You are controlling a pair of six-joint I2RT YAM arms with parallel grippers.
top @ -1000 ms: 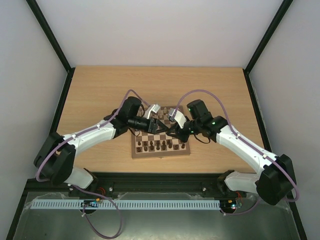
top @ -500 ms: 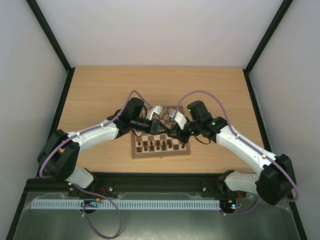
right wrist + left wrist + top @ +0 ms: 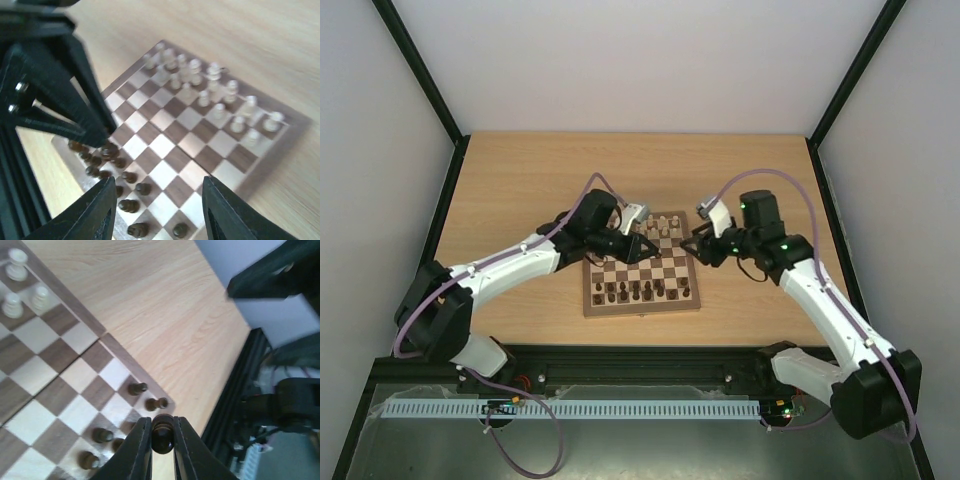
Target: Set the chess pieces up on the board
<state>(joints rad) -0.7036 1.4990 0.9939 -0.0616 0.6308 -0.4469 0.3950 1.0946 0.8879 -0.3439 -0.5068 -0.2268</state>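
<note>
At the left, the left arm (image 3: 510,268) reaches in over the wooden surface (image 3: 520,180). The left fingers (image 3: 640,247) hang above the right half of the board (image 3: 642,307). They are closed on a dark piece (image 3: 162,432). In the left wrist view its rounded dark body sits pinched between the two black tips. Whether it touches a square cannot be told.

Under that grip, several more dark pieces (image 3: 137,388) stand on the squares beside one corner of the board, close to its brown border. Three pale pieces (image 3: 12,305) stand at the opposite side.

The board lies in the middle of the surface, between the two arms. From above, dark pieces line its near edge and pale pieces (image 3: 665,226) fill its far edge, with bare checkered squares between them.

Further right, the right fingers (image 3: 704,247) hover at the board's right edge, toward the far corner. They are spread wide and hold nothing. In the right wrist view the two of them stand well apart at the bottom of the frame, with the board showing between them. The same view shows the black left fingers coming in from the left, their tips down among the dark pieces. It is blurred, so single pieces are hard to tell apart.
</note>
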